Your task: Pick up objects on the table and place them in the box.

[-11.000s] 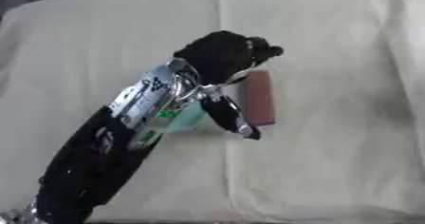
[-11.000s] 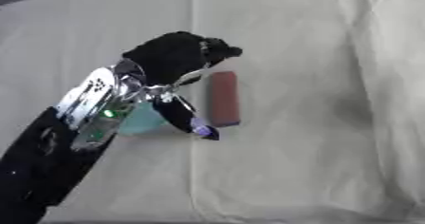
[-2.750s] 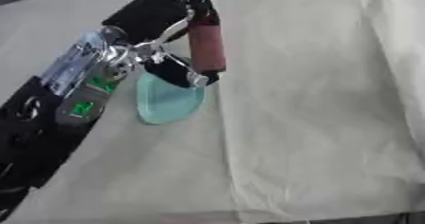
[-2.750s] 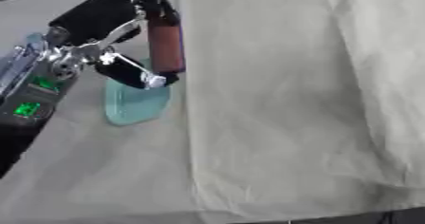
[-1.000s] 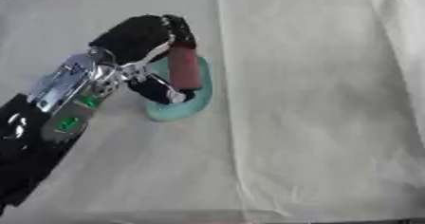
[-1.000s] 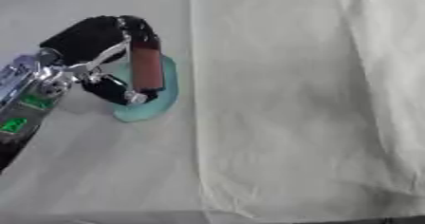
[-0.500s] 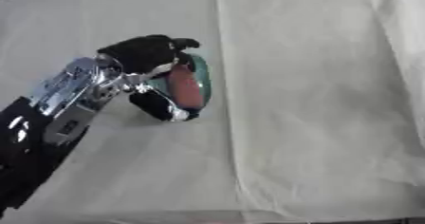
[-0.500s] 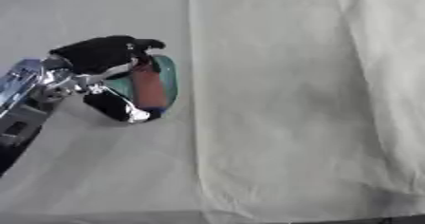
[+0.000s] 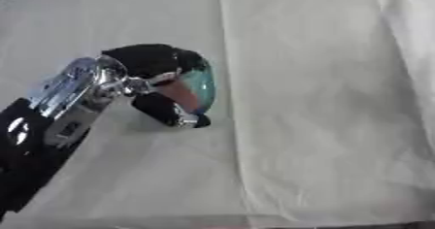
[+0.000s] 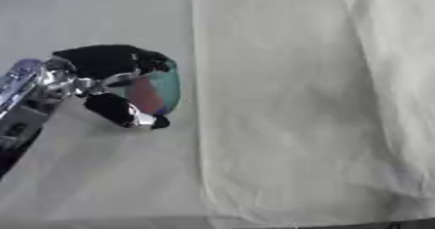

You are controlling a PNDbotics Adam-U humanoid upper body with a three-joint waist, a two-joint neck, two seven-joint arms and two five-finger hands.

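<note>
Table (image 9: 323,39) draped in creased cream cloth (image 9: 306,126), teal dish (image 9: 202,85) on it

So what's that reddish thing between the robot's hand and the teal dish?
A reddish-brown block sits there, in the translucent teal dish; the left hand's fingers curl over it. The right eye view shows it best.

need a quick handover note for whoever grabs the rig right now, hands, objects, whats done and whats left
Left hand: fingers curled over a reddish block in a translucent teal dish, over the cream cloth.
Right hand: not in view.
Box: not in either view.
Done: the reddish block is in the teal dish.
Left: release the block.
</note>
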